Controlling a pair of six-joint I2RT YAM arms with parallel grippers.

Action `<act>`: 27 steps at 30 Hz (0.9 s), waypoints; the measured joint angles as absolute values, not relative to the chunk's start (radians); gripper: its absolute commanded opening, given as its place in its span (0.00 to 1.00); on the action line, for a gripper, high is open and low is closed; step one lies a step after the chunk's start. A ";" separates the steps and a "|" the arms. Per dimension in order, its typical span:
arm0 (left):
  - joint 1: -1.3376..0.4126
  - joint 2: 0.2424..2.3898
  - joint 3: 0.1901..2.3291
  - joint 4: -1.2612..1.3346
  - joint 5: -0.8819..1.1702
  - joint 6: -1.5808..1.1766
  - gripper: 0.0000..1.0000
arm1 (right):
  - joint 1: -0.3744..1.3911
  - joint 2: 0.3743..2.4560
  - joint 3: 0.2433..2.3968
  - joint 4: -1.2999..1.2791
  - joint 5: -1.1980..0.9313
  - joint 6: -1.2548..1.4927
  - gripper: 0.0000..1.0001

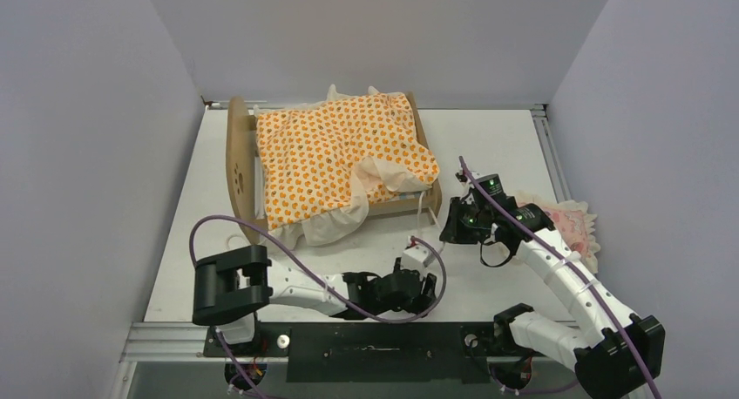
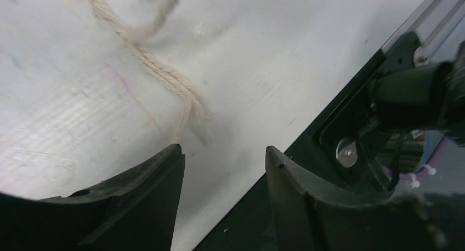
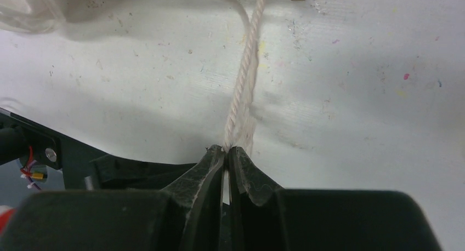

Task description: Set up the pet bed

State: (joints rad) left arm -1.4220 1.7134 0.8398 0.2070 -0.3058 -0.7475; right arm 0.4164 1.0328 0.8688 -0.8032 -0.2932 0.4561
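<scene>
Top external: the pet bed (image 1: pixel 237 159) sits upper middle of frame, a little left, on the white table (image 1: pixel 497 146), with its arched headboard on the left side. An orange-patterned mattress (image 1: pixel 335 151) lies over it, and one corner is folded back at lower right. A pink frilled pillow (image 1: pixel 571 223) is at the table's right edge. I see the right gripper (image 1: pixel 453 227) just below and right of the bed's lower right corner. The left gripper (image 1: pixel 427 286) is low in the centre, near the black rail (image 1: pixel 383 338).

Left wrist: the jaws stand parted, with bare table between them. A frayed strand (image 2: pixel 164 75) runs in from upper left and ends just ahead of the left-hand fingertip. I cannot tell whether they touch.

Right wrist: the jaws are clenched on a pale twisted cord (image 3: pixel 244 70). It runs straight up the frame toward a wooden corner of the bed at the top edge.
</scene>
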 measured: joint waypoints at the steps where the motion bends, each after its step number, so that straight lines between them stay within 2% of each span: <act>1: -1.423 1.687 0.828 0.227 -0.330 -0.744 0.56 | 0.413 1.033 0.871 -0.803 -0.297 0.456 0.09; 8: -1.416 1.583 0.803 0.359 -0.476 -0.637 0.58 | 0.412 1.033 0.878 -0.794 -0.323 0.461 0.08; 18: -1.409 1.749 0.904 0.469 -0.612 -0.463 0.52 | 0.406 1.040 0.880 -0.791 -0.342 0.466 0.08; 20: -1.404 1.771 0.916 0.469 -0.648 -0.455 0.39 | 0.406 1.040 0.880 -0.791 -0.346 0.469 0.08; 24: -1.387 1.802 0.935 0.469 -0.693 -0.439 0.01 | 0.405 1.039 0.880 -0.789 -0.349 0.479 0.08; 27: -1.377 1.807 0.938 0.461 -0.708 -0.420 0.00 | 0.404 1.038 0.880 -0.785 -0.349 0.484 0.08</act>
State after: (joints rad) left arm -1.3766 1.8069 0.9382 0.4614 -0.7082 -0.4198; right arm 0.4042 1.0378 0.8799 -0.7853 -0.3492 0.4835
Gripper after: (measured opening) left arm 0.025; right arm 0.087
